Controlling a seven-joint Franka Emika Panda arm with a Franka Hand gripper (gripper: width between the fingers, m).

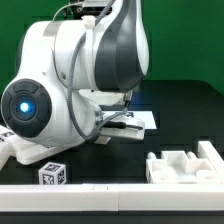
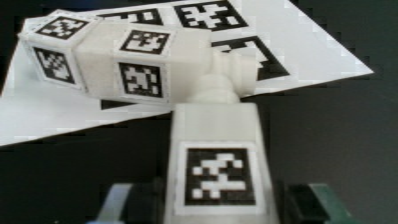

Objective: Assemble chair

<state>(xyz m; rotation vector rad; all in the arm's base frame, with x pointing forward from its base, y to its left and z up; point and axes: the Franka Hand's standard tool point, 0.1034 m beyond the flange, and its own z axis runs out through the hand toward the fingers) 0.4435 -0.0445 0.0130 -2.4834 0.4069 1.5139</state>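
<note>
Filling most of the exterior view, the large glossy white robot arm (image 1: 70, 80) leans over the black table (image 1: 190, 110) toward the thin white marker board (image 2: 54, 118). The chair is in loose pieces: a notched white plastic panel (image 1: 185, 165) at the exterior view's right, a small tagged white block (image 1: 50, 172) near the front, and a chunky tagged white body (image 2: 107, 60) resting on the marker board. A slim white plastic post (image 2: 214, 165) points at that body. The two-finger gripper (image 2: 217, 205) straddles the post, still closing on it. Grasping the post looks like the current step.
</note>
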